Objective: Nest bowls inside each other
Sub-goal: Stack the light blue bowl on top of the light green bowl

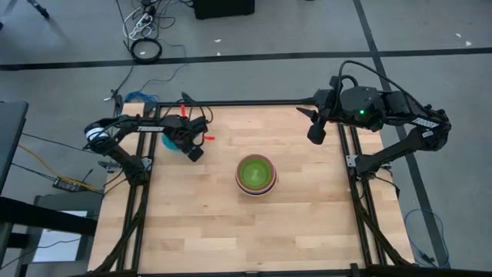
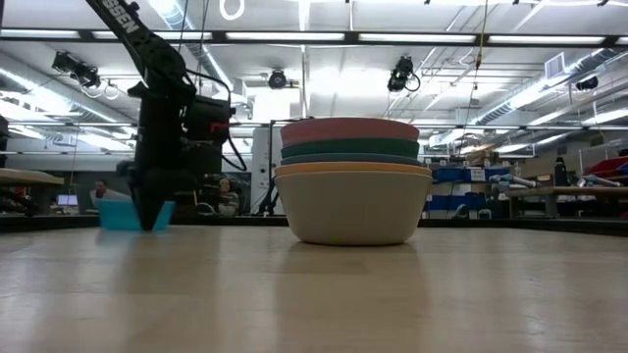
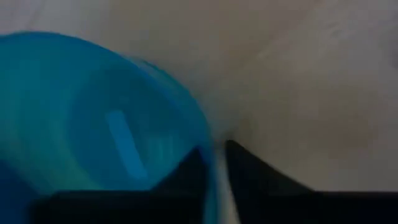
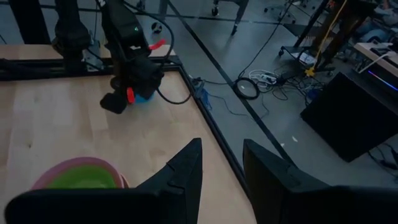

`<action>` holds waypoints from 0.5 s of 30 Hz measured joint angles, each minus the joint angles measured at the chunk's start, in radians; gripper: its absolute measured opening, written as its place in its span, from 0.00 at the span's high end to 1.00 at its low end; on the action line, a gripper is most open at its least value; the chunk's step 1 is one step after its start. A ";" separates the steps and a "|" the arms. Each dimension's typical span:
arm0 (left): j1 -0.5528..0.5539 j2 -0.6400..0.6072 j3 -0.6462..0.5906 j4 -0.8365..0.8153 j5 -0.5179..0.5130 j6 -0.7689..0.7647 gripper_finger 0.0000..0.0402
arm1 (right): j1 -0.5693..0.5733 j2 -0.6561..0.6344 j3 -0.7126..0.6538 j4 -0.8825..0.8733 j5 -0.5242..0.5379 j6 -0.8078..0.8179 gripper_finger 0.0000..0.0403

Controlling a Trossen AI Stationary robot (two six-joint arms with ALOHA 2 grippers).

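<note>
Progress: nearing the end, judging by the stack (image 1: 255, 175) at mid-desk (image 1: 192, 231). Counting six nested there: pale grey, orange, bluish, dark green, pink, lime green innermost. Seeing no yellow. Finding one cyan bowl (image 3: 93, 112) well apart leftward, left pincer (image 3: 213, 149) pinching its wall. Noting right pincer (image 4: 222, 143) hovering parted, empty.

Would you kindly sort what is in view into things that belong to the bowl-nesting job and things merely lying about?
Belonging to the job:
- stack of nested round plastic bowls, lime green innermost, pink rim outside it
- small cyan plastic bowl, its rim between the left gripper fingers
- right gripper, open, waiting above the table's far right corner

Lying about:
- coiled black cable on the floor
- white power strip
</note>
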 joint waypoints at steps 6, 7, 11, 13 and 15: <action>-0.020 -0.004 0.026 -0.005 0.039 0.016 0.98 | -0.013 0.000 0.000 0.000 0.000 -0.001 0.75; -0.034 -0.004 0.043 -0.004 0.053 0.016 0.98 | -0.015 0.000 0.000 0.000 0.000 -0.001 0.75; -0.116 -0.004 0.149 -0.005 0.086 0.028 0.99 | -0.029 0.000 0.000 0.000 0.000 -0.001 0.75; -0.166 -0.004 0.226 -0.012 0.093 0.043 0.99 | -0.032 0.000 0.000 0.000 0.000 -0.001 0.75; -0.215 -0.005 0.319 -0.036 0.096 0.059 0.99 | -0.040 0.000 0.000 0.000 0.000 -0.002 0.75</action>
